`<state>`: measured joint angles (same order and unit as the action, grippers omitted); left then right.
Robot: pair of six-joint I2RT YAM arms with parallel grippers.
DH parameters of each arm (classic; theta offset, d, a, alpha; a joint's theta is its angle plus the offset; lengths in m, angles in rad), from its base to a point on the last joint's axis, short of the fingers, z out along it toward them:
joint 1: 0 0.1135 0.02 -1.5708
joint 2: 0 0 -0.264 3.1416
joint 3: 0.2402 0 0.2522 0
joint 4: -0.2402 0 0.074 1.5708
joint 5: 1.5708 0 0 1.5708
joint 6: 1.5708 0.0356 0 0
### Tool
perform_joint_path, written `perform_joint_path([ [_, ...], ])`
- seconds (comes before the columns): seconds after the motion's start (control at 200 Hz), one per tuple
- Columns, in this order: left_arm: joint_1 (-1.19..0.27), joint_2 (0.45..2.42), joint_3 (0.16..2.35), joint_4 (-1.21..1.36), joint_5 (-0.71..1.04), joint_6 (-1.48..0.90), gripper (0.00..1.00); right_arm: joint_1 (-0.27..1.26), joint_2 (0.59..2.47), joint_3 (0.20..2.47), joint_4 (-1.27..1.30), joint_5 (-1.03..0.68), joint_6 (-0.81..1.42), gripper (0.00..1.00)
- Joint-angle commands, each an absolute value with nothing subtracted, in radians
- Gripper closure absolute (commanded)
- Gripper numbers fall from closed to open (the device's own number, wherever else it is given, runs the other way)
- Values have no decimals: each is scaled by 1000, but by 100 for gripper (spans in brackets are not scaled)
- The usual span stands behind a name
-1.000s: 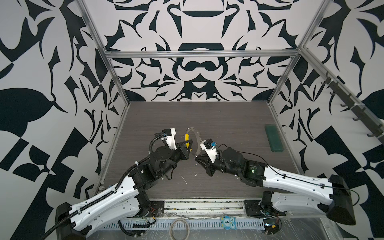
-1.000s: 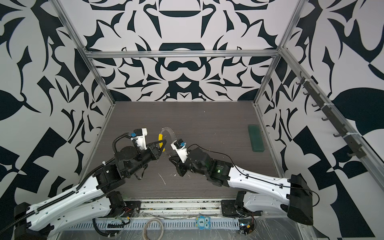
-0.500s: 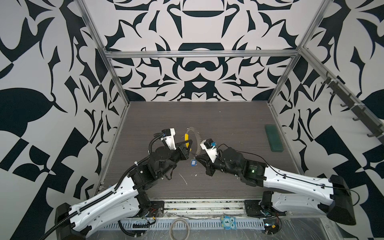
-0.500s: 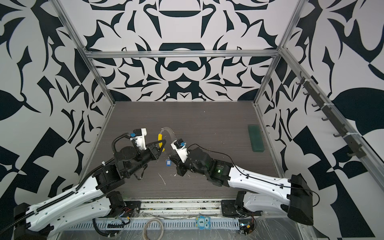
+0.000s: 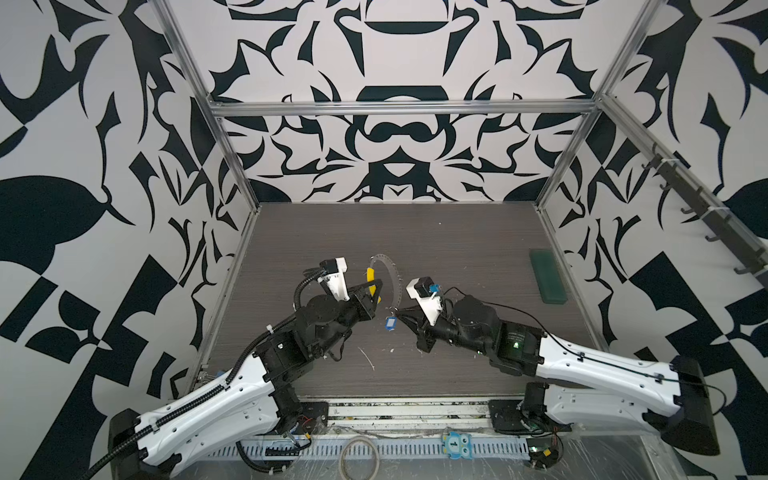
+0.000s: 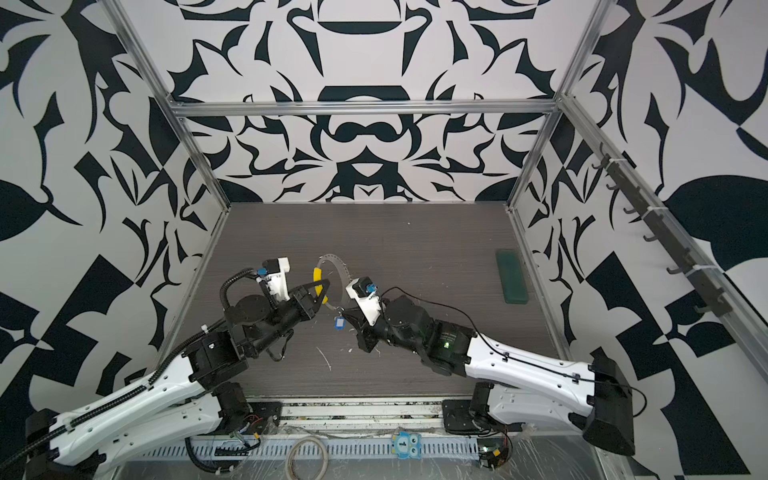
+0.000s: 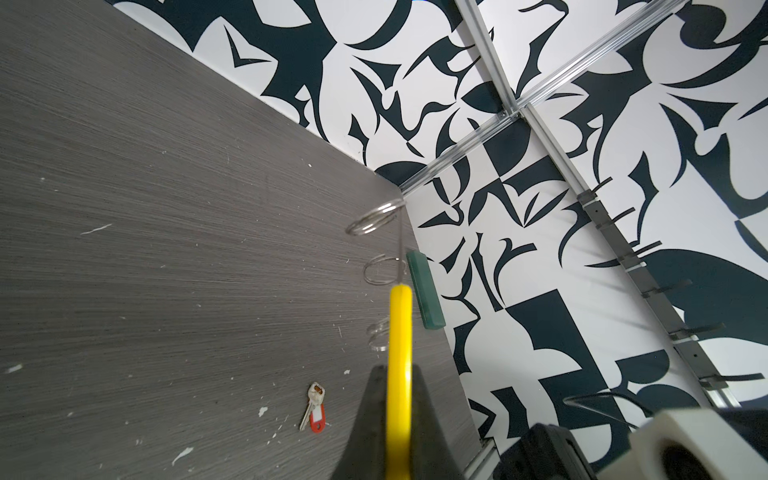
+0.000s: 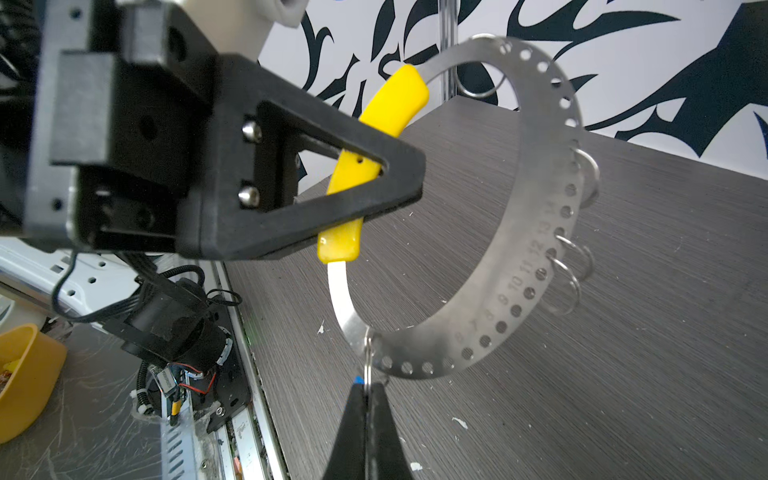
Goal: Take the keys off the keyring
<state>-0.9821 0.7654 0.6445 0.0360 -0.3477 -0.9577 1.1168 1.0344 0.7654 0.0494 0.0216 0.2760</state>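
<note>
The keyring [image 8: 536,249], a thin metal band punched with holes, hangs upright in the air over the front middle of the desk [image 5: 457,249], clear of the surface in both top views. The left fingers [image 8: 405,174] are clenched on its yellow sleeve [image 8: 395,95], one finger on each flat side. The right fingers [image 8: 353,428] are pinched together on the small split ring [image 8: 368,361] that hangs from the lowest hole of the band. A sliver of blue shows beside that ring. In a top view the blue key tag [image 5: 390,323] dangles just under these fingertips.

The red key tag [image 7: 316,417], with a metal key on it, lies flat on the desk toward the front, under the right arm. It shows only in the left wrist view.

Behind the keyring the desk is bare up to the back wall. A green block [image 5: 547,275] lies along the right edge, well apart from the arms. Three loose split rings [image 8: 569,282] hang on the outer side of the band.

The engraved numbers by the holes are blurred, and only some can be read. A yellow bowl [image 8: 20,382] beyond the front edge is cut off by the frame.
</note>
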Motion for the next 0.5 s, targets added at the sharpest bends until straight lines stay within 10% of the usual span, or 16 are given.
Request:
perform_joint_path([
  [0.0, -985, 755, 615, 25, -353, -976, 100, 1122, 1000, 788, 124, 43, 245, 100],
  [0.495, -984, 690, 570, -47, -288, -994, 58, 1114, 994, 879, -2, 35, 144, 100],
])
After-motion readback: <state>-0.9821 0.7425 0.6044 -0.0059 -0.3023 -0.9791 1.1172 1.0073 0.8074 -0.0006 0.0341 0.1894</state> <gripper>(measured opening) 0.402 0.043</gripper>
